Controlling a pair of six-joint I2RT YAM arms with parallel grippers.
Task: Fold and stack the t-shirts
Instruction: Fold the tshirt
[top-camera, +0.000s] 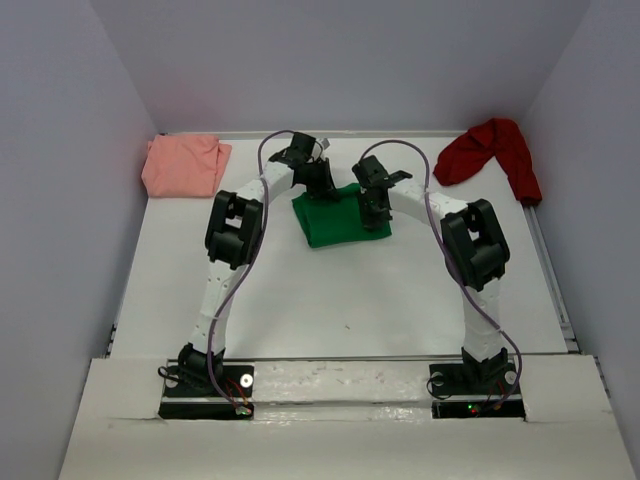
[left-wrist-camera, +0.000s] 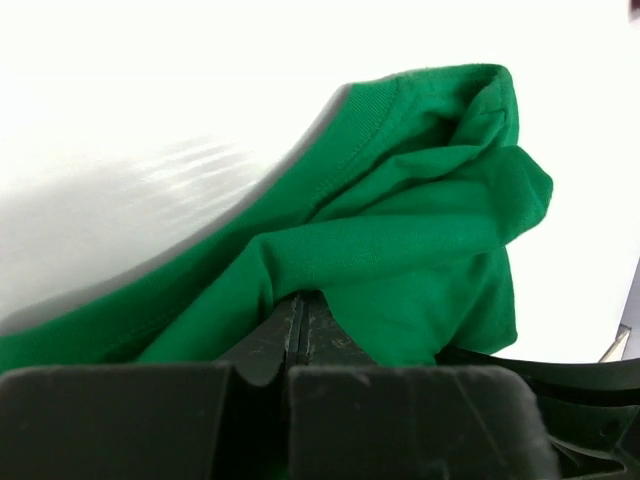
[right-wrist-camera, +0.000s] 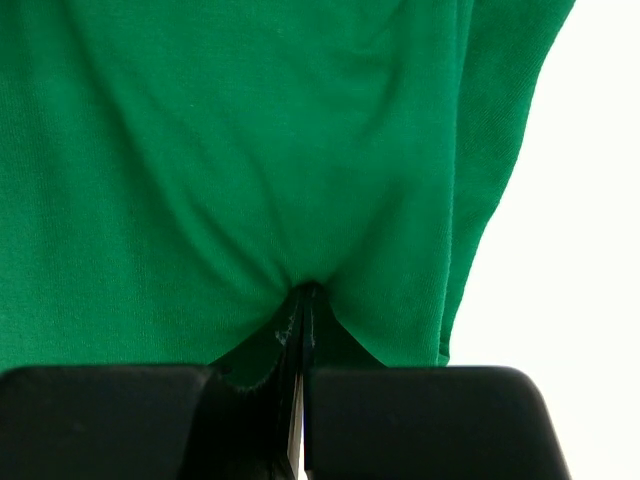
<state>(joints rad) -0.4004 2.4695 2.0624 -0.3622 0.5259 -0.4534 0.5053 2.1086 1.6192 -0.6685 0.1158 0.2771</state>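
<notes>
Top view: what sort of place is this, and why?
Probably a robot lab booth: plain walls box in a white table, left arm and right arm bolted at its near edge.

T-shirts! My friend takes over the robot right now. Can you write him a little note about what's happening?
The left gripper is shut on the green t-shirt.
The right gripper is shut on the same shirt.
Green t-shirt: in the middle, partly folded, pinched at its far edge and near its right end.
The salmon-pink t-shirt lies in the far left corner.
The dark red t-shirt lies crumpled in the far right corner.
Done: nothing stacked yet.
Left: finish folding green, deal with the other two, stack all three.
</notes>
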